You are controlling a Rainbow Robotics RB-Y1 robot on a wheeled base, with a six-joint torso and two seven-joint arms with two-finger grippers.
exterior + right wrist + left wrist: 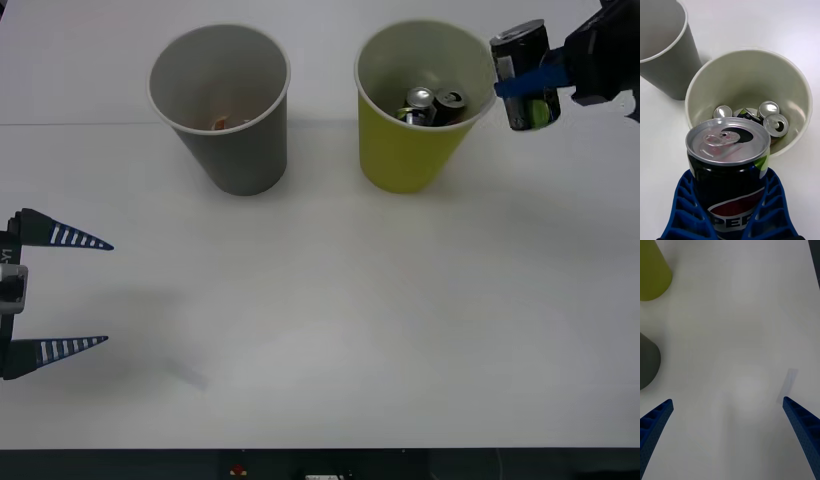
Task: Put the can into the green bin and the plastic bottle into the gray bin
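My left hand (106,294) hovers at the bench's (330,330) near left edge, fingers spread wide over bare white surface, well apart from both bins. Farther off, the gray bin (222,110) and green bin (415,110) stand side by side with a gap between. My right hand (522,82) pinches the can (526,75) upright in the air, just beside the green bin's right rim; other cans (769,116) lie inside.

The right claw (732,221) is gripping the can (728,165) upright between its blue ribbed fingers (683,210), just beside the green bin's (748,54) rim. Several cans (769,116) are lying inside that bin. The gray bin (666,56) is standing to the left of it on the bench (763,22).
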